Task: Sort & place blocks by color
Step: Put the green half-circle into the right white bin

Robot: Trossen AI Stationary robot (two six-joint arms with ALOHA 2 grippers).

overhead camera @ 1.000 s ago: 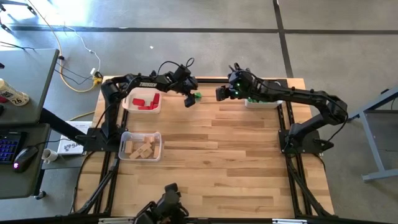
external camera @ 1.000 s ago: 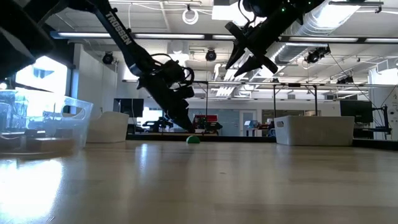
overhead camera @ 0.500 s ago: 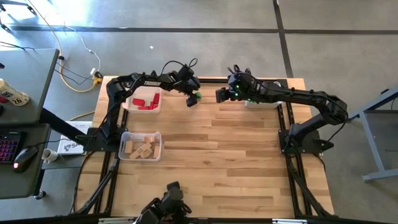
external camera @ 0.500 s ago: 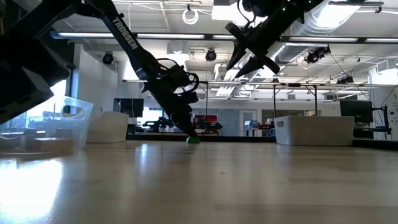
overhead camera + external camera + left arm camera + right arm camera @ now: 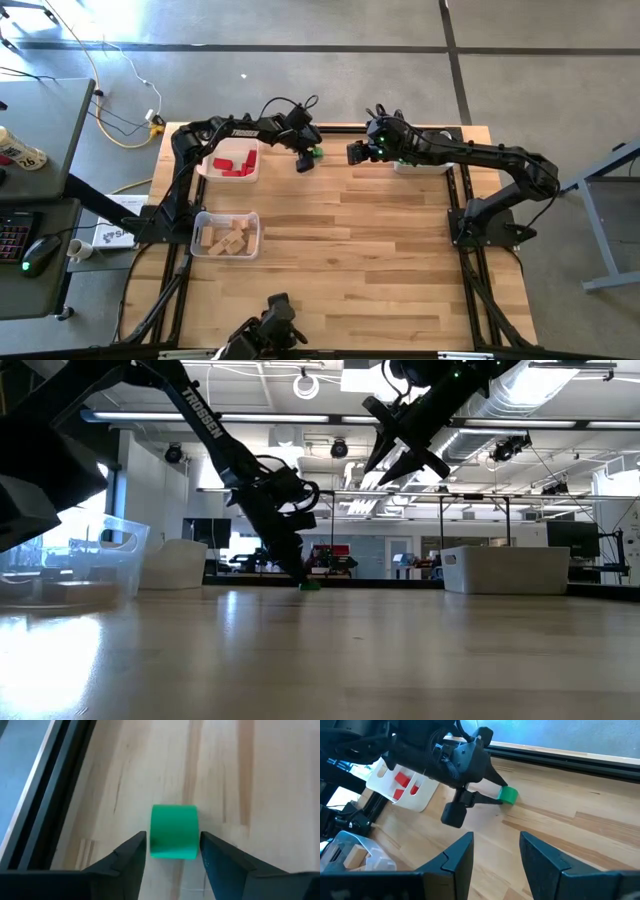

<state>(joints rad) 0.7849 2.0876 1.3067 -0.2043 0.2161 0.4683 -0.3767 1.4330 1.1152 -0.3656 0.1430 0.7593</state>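
I see lots of bare worktop [image 5: 380, 260] in front of the green block [image 5: 317, 153]. The white bin [image 5: 229, 162] sits well away from it, leaving that side clear.

left arm [image 5: 235, 128]: showing matte black links, white TROSSEN lettering, looping black cables
right arm [image 5: 470, 155]: glowing green lights near wrist

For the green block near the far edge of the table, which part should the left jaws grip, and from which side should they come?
Grip the green block across its two opposite side faces, coming down from above. It lies alone on the bare table, and the left gripper already has its open jaws on either side of it, so closing there looks simplest. The right gripper hangs open nearby.
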